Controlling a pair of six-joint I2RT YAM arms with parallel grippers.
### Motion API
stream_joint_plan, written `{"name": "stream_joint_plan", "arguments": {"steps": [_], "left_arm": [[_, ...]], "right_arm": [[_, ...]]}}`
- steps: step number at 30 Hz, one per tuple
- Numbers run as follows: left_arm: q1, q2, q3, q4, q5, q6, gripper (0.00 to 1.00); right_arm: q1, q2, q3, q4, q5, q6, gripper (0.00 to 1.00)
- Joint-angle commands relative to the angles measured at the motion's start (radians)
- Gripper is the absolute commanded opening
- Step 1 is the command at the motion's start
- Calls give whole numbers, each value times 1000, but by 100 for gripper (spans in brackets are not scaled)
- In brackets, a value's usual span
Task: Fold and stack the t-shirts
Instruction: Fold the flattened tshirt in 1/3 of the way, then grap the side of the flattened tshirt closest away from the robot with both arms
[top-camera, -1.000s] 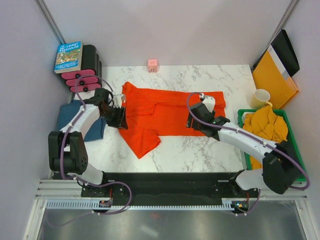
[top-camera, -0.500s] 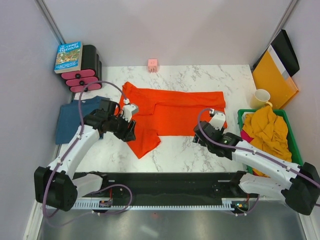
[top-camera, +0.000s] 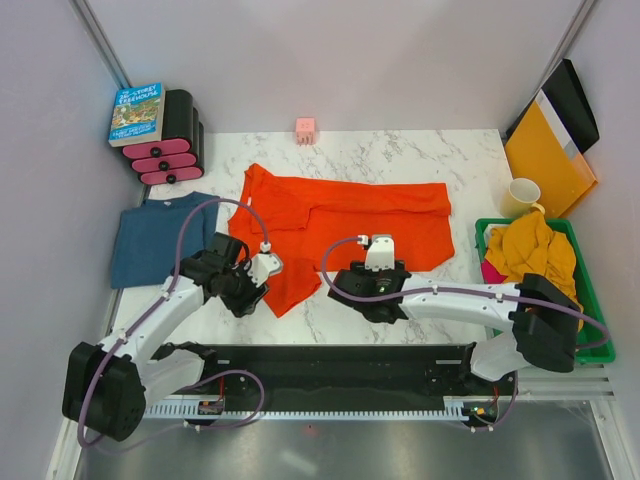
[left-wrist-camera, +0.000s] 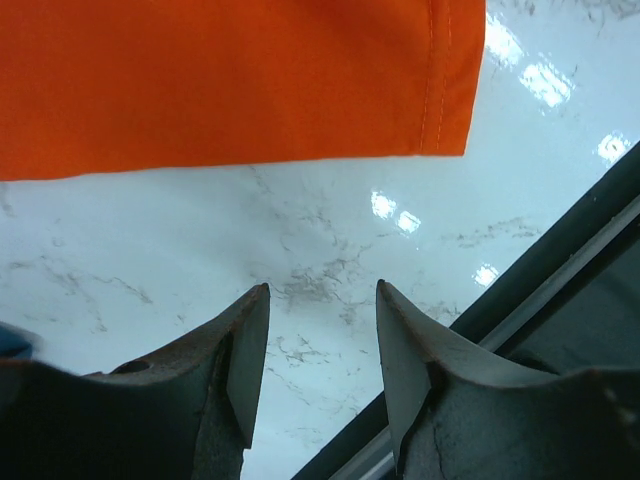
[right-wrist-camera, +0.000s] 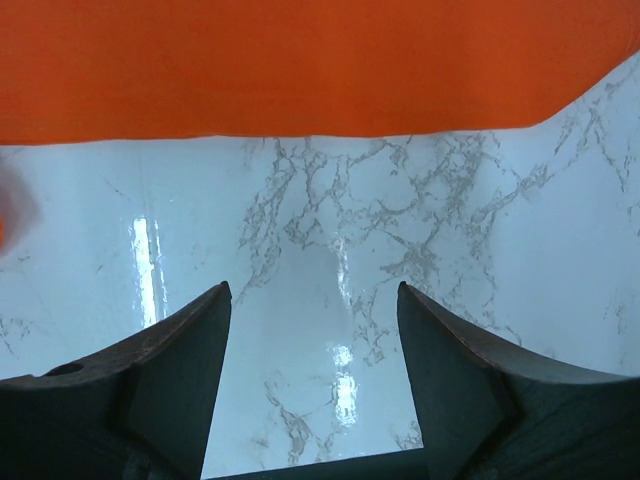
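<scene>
Fold of bright orange-red cotton t-shirt (top-camera: 350, 215) appears in hand — left gripper (left-wrist-camera: 320, 300) and right gripper (right-wrist-camera: 315, 295) hover beside its near edge, jaws parted, empty. Next move likely calls for pinching that edge.

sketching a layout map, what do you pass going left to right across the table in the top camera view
teal-blue t-shirt → orange-red t-shirt → mustard-yellow t-shirt, lying in the green basket. The mug overlaps the basket's span, so it is left out.
</scene>
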Motion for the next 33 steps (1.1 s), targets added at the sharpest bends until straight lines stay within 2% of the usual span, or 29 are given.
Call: {"name": "stream_joint_plan", "arguments": {"steps": [1, 5, 10, 14, 17, 20, 21, 22, 23, 24, 25, 26, 27, 28, 30, 32, 33], "left_arm": [[-4, 2, 8, 35, 56, 86, 55], [-82, 51, 40, 46, 109, 34, 57], [-212, 77, 37, 171, 22, -55, 56], [-234, 118, 78, 246, -23, -164, 53], [-221, 64, 110, 351, -122, -262, 53], [-110, 10, 133, 492, -149, -366, 57], [-70, 16, 146, 509, -114, -388, 57], [31, 14, 149, 588, -63, -429, 58], [86, 4, 100, 652, -30, -455, 59], [173, -34, 53, 756, -8, -472, 61], [200, -52, -2, 873, -14, -466, 62], [217, -59, -114, 1099, -37, -441, 67], [231, -50, -156, 1180, -57, -410, 75], [239, 6, -184, 1226, -37, -356, 75], [275, 83, -195, 1266, 9, -345, 75], [298, 203, -211, 1386, -18, -379, 76], [340, 236, -180, 1356, 64, -424, 74]], "right_arm": [[20, 58, 76, -5, 58, 27, 75], [23, 101, 102, 0, 50, 22, 76], [23, 114, 107, 1, 45, 30, 76], [23, 91, 96, 5, 59, 42, 76], [25, 45, 93, 3, 97, 33, 77], [25, -32, 104, 8, 160, -39, 77], [25, -50, 112, 8, 179, -66, 77], [23, -90, 128, 3, 197, -89, 77], [23, -106, 136, -8, 212, -132, 77], [25, -121, 144, -17, 251, -149, 77], [25, -150, 164, -26, 266, -162, 77], [25, -161, 171, -40, 283, -178, 77], [23, -173, 179, -46, 303, -209, 78], [25, -188, 197, -55, 314, -220, 78], [25, -195, 220, -101, 329, -222, 78], [25, -193, 256, -168, 343, -200, 78], [23, -193, 263, -190, 346, -159, 78]]}}
